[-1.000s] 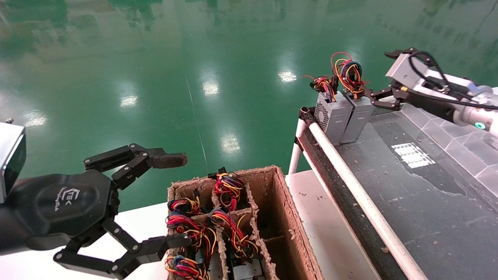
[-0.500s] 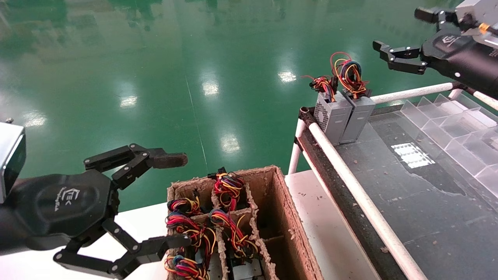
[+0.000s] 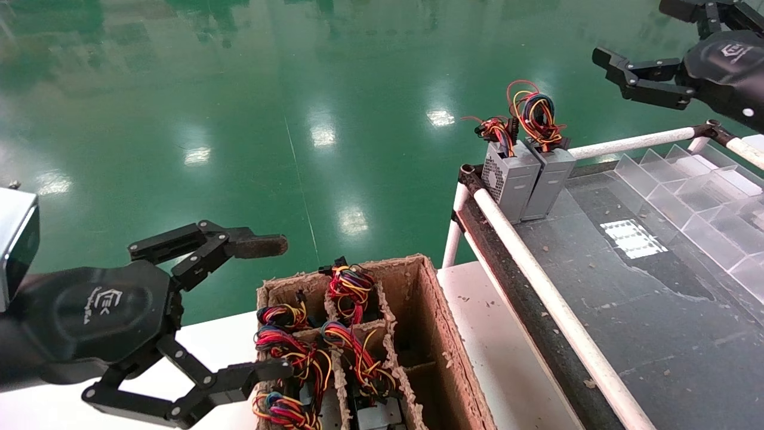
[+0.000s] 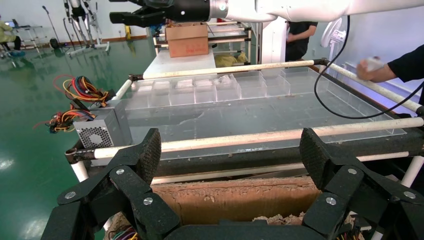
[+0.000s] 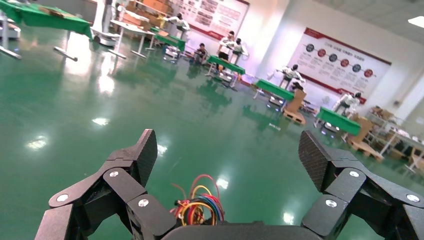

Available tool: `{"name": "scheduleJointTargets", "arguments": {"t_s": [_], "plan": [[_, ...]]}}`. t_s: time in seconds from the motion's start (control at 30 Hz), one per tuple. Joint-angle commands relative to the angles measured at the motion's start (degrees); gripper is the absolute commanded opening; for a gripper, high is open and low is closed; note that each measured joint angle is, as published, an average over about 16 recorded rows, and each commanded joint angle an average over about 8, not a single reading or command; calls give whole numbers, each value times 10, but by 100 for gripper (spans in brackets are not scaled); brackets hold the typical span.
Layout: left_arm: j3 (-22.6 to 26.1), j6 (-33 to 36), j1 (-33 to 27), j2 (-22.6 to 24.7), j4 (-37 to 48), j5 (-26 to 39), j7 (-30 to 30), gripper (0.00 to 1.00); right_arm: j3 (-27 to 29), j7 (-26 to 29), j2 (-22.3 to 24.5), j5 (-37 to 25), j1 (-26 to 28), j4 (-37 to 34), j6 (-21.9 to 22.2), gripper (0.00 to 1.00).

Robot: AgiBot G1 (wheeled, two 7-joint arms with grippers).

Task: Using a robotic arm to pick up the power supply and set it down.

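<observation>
Power supply (image 3: 550, 173) is set upright at conveyor's far-left corner beside 1 twin unit (image 3: 510, 176); right gripper (image 3: 647, 51) is held wide open, empty, above-right; left gripper (image 3: 262, 304) is parked open near carton (image 3: 430, 316).

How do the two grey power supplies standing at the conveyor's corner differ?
The right-hand power supply carries a large upright loop of blue, yellow, orange and red wires; the left-hand power supply has a smaller, mostly red tangle. The left one shows a perforated vent face toward the camera; the right one shows plain panels. Both stand upright, side by side and touching.
</observation>
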Motion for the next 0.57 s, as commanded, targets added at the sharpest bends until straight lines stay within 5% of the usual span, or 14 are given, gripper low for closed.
{"name": "scheduleJointTargets", "arguments": {"t_s": [0.03,0.57], "plan": [[0,0,0,0,0,0,0,100,-3,18,7,10,-15,28,-6,100],[0,0,0,0,0,0,0,100,-26,152,54,79,-125,230,-49,100]]}}
